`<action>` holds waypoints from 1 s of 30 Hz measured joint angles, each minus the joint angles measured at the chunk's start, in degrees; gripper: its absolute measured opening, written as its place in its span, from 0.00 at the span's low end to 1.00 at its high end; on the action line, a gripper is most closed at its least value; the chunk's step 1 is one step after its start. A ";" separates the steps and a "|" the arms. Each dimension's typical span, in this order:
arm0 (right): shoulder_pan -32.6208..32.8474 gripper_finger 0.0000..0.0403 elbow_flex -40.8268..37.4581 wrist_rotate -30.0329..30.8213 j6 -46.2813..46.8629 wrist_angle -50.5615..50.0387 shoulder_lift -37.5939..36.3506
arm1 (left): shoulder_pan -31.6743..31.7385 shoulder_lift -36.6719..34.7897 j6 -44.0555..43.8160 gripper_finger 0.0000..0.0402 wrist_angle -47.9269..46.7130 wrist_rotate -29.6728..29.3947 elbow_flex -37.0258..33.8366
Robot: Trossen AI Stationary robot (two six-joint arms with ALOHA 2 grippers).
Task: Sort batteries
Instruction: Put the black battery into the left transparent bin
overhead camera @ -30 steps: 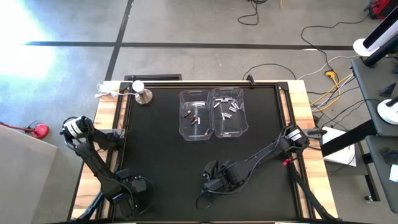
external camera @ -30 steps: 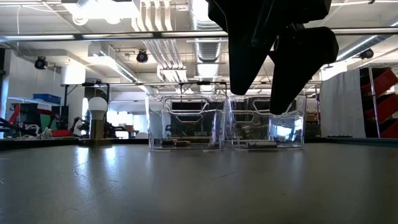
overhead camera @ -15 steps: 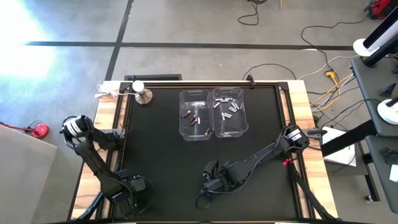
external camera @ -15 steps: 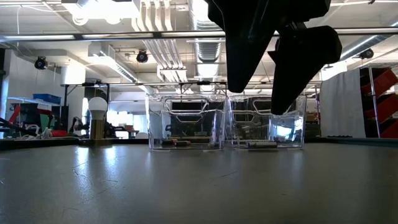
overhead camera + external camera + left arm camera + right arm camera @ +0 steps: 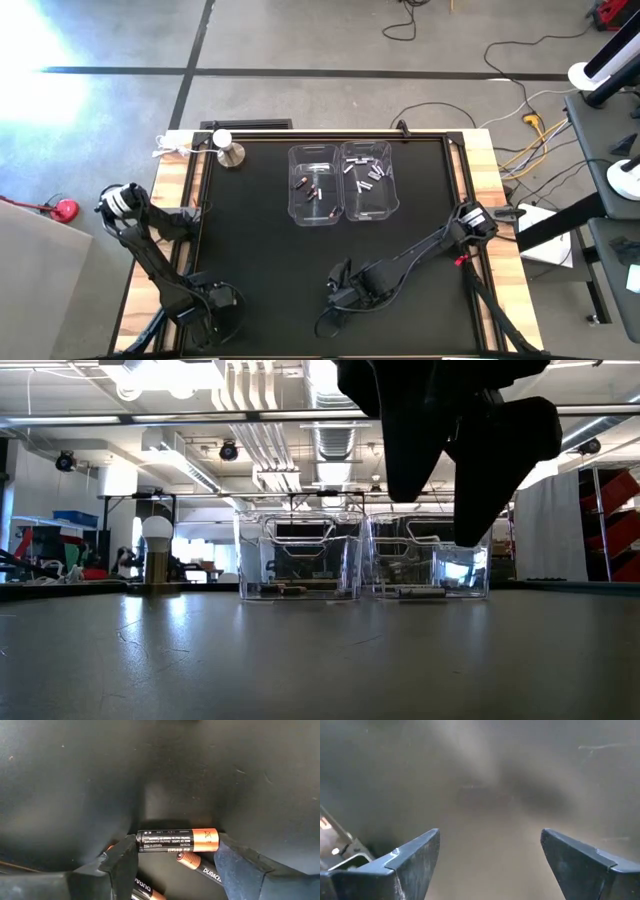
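Between the left pincer's (image 5: pixel 172 865) fingers, a black-and-copper battery (image 5: pixel 178 840), lengthwise, both ends touched.

2 dark arms w/ black cables, matte wedge-shaped fingers (image 5: pixel 415 857).

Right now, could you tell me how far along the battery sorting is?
Partly done: the left bin holds copper-and-black batteries, the right bin silver ones. In hand: the left gripper at the table's near left has its fingers against the ends of one copper-and-black battery lying on the mat. Left: at least two more loose batteries beside it. The right gripper hangs open and empty.
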 joint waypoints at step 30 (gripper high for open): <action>-2.64 0.84 19.97 21.23 -26.49 -13.07 -12.71 | 31.55 -14.85 44.11 0.53 -12.88 -34.30 19.90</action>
